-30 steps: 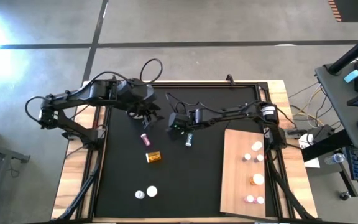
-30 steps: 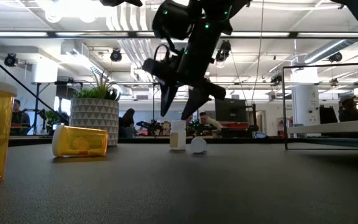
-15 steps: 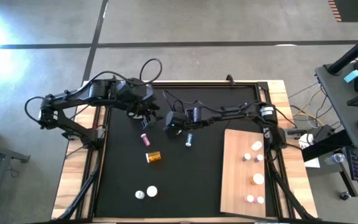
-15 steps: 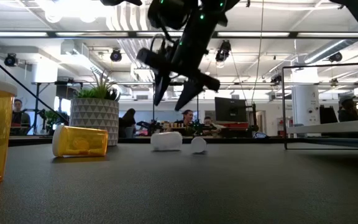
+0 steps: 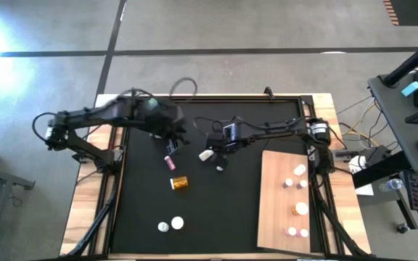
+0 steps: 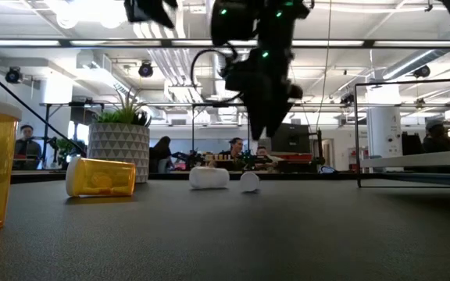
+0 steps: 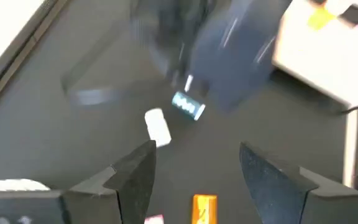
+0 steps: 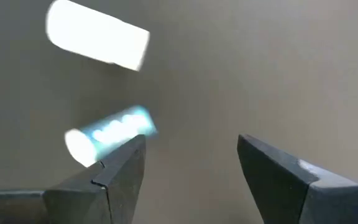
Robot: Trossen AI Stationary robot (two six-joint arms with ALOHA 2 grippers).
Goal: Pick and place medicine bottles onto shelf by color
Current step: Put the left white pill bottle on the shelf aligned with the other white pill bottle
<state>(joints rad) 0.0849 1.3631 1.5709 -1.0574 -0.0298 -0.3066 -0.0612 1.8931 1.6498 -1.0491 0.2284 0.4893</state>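
White bottle (image 5: 206, 154) lies on its side just beside the teal-banded bottle (image 5: 220, 167), well apart from the shelf (image 5: 278, 210). Right end effector (image 5: 220, 147) hovers over both, fingers apart, empty; left end effector (image 5: 171, 138) apart, near. Risk: either bottle could roll when nudged.

Black mat (image 5: 144, 196), wooden table rim (image 5: 85, 210), potted plant (image 6: 119, 140), people behind
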